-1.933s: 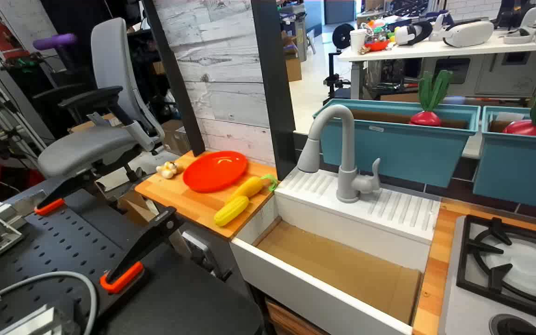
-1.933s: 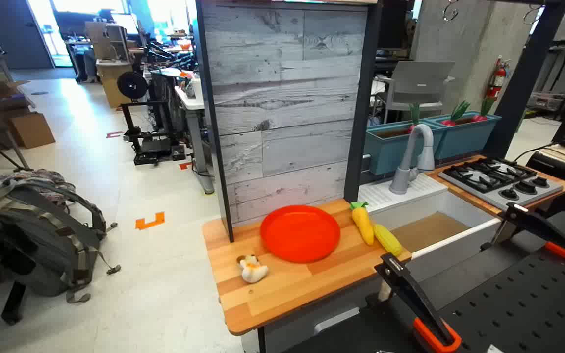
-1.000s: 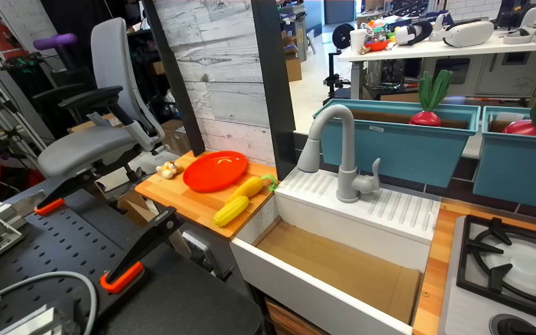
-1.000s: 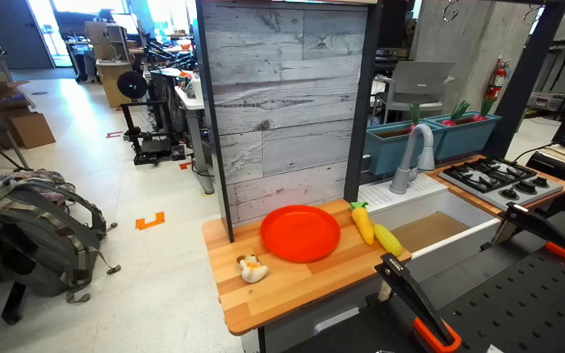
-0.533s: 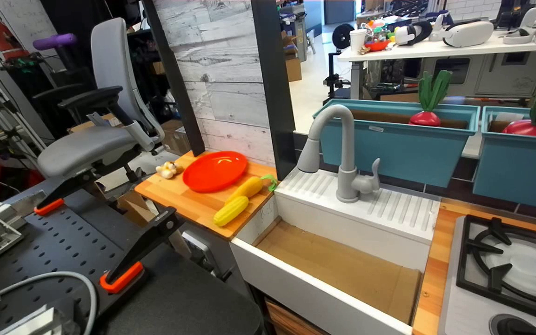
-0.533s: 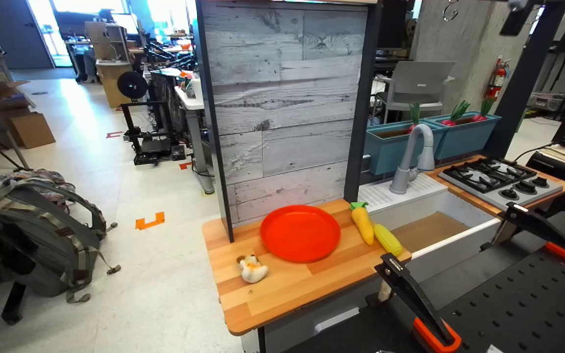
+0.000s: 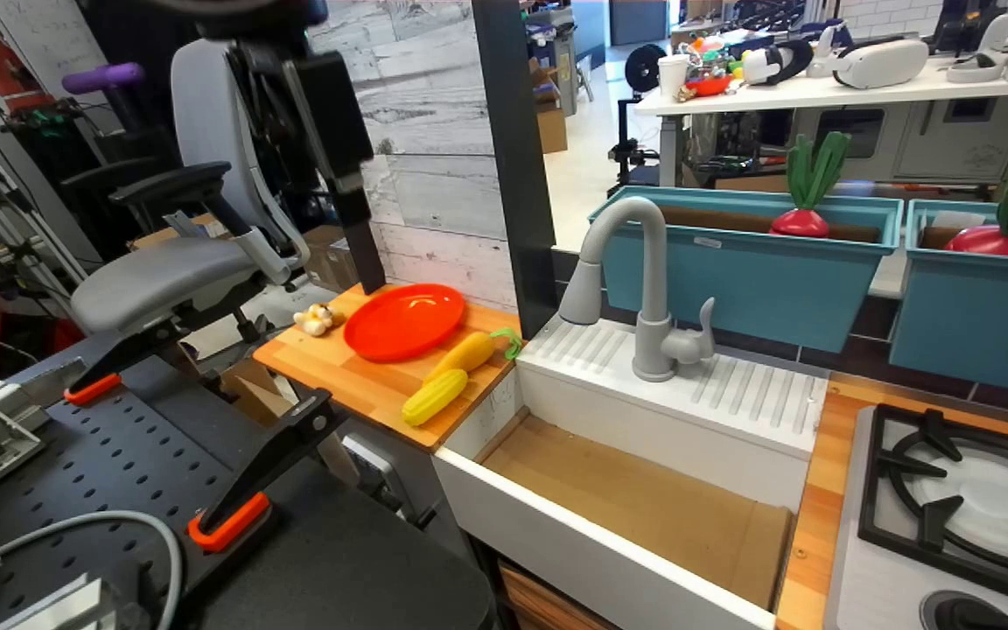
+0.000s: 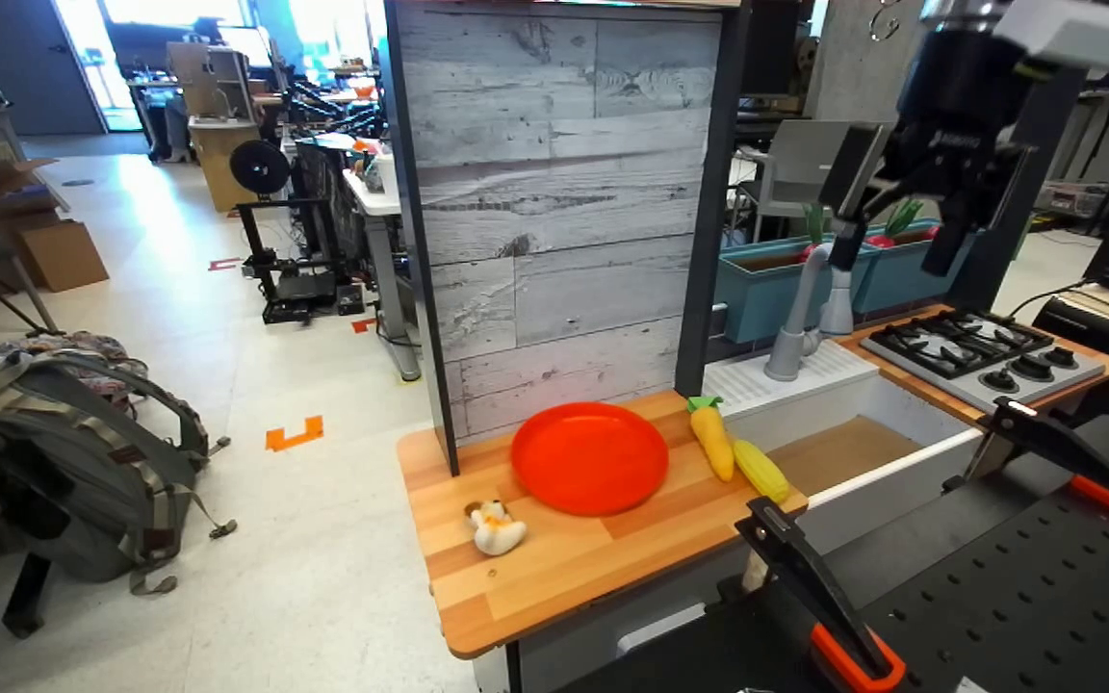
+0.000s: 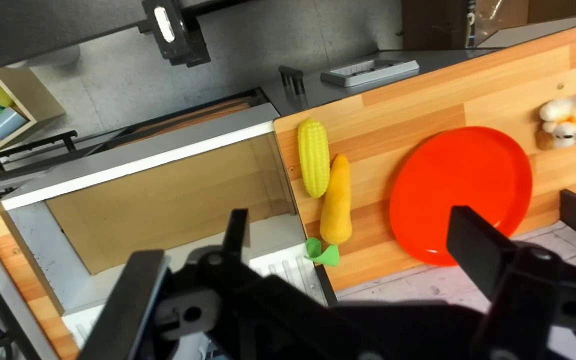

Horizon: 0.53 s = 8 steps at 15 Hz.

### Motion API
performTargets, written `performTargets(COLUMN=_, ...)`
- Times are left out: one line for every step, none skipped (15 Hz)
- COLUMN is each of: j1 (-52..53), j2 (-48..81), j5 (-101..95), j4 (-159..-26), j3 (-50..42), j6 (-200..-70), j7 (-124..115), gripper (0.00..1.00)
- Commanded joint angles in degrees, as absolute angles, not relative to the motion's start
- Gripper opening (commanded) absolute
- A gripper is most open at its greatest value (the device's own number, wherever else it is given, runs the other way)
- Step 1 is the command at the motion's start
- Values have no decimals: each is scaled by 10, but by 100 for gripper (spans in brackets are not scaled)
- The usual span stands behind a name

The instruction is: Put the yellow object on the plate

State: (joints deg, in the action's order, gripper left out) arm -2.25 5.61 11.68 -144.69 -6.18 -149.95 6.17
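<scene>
The claw (image 8: 894,248) hangs in the air above the level of the table (image 8: 554,568), its fingers (image 8: 844,246) standing wide apart and holding nothing. In an exterior view it appears in front of the grey faucet (image 8: 787,354), one finger hiding part of the spout; the wrist view also shows the fingers well apart.

Two yellow toys lie on the wooden table, at the edge next to the white sink (image 7: 591,564): a bright yellow corn cob (image 9: 313,157) and a smooth, deeper yellow carrot-shaped vegetable (image 9: 337,200) with a green top (image 9: 325,255). Which one is meant by the yellow object cannot be told. They lie side by side and seem to touch, the corn cob nearer the table's front corner. Both are near the round red-orange plate (image 8: 589,458) but apart from it.

The plate rests on the table near the grey wood-grain panel (image 8: 564,192). Across it from the yellow toys lies a small white item (image 9: 565,117) with yellow-orange markings. Behind the sink, a red radish (image 7: 800,224) with green leaves sits in a teal planter (image 7: 745,280).
</scene>
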Motion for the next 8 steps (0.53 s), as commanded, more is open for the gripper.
performTargets(j1=-33, j2=164, j5=129, j4=-1408, j3=-34, j6=-1556, j7=66, gripper=100)
performTargets(j1=-38, j2=193, j5=131, j4=-1397, j3=-26, j6=-1564, j7=68, gripper=100)
performTargets(j1=-43, j2=218, j5=130, j4=-1385, j3=-20, j6=-1566, j7=69, gripper=100)
performTargets(j1=-49, j2=244, j5=129, j4=-1371, j3=-13, j6=-1565, j7=68, gripper=100)
performTargets(j1=-53, j2=266, j5=125, j4=-1357, j3=-8, j6=-1564, j7=65, gripper=100)
performTargets(j1=-58, j2=289, j5=124, j4=-1342, j3=-3, j6=-1564, j7=64, gripper=100)
performTargets(j1=-61, j2=307, j5=122, j4=-1329, j3=0, j6=-1562, j7=62, gripper=100)
performTargets(j1=-69, j2=326, j5=124, j4=-1318, j3=8, j6=-1572, j7=68, gripper=100)
